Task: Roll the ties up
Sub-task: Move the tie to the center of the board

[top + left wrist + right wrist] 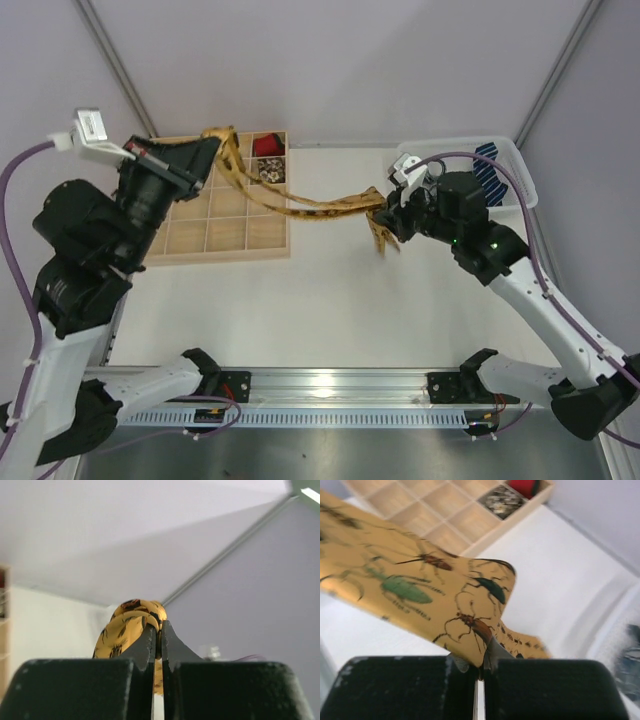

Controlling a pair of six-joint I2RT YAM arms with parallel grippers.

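Note:
The mustard-yellow tie with dark insect prints hangs in the air between my two grippers. My left gripper is shut on its middle, folded double, above the wooden grid tray; in the left wrist view that fold curls over the fingertips. My right gripper is shut on the wide end, which droops below it; the right wrist view shows the printed fabric pinched in the jaws. A red tie and a pale patterned tie sit rolled in tray cells. A navy striped tie lies in the white bin.
The white bin stands at the back right, behind my right arm. The wooden tray has several unfilled cells. Purple cables run along both arms. A metal rail crosses the near edge.

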